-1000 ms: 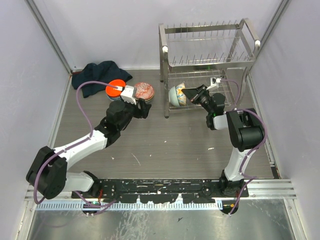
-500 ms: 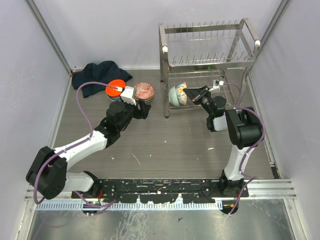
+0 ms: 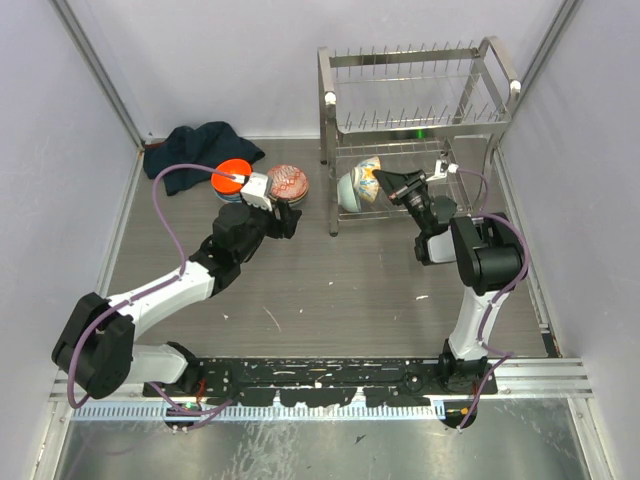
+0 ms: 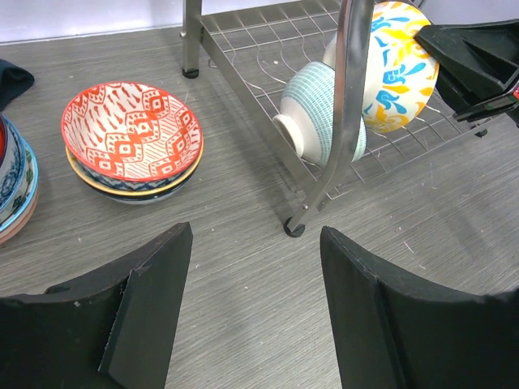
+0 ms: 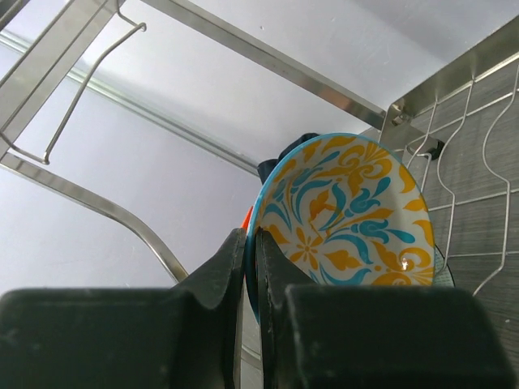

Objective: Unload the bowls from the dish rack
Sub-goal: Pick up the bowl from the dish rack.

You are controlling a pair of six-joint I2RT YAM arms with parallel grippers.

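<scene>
At the far left a dark cloth (image 3: pixel 190 148) lies bunched on the desk (image 3: pixel 330 290). Just right of it the orange bowl (image 3: pixel 235 172) tops a short stack, and beside that the red-patterned bowl (image 4: pixel 130 134) sits upright on its own small stack, both well outside the rack.

My left gripper (image 3: pixel 258 190) hangs over the desk just near of these stacks. Its fingers (image 4: pixel 146 308) stand wide apart with nothing between them, pointing toward the rack's near-left leg.

The dish rack (image 3: pixel 420 90) stands at the far right. Its top tier of prongs holds nothing I can make out. On the lower wire shelf, at its left end, the blue-striped bowl (image 4: pixel 320 109) lies tipped on its side with its foot facing left. Just right of it the floral bowl (image 5: pixel 349 219) stands on edge, yellow and blue inside.

My right gripper (image 3: pixel 385 180) reaches into that lower tier from the right, its jaws pinched together on the floral bowl's rim.
</scene>
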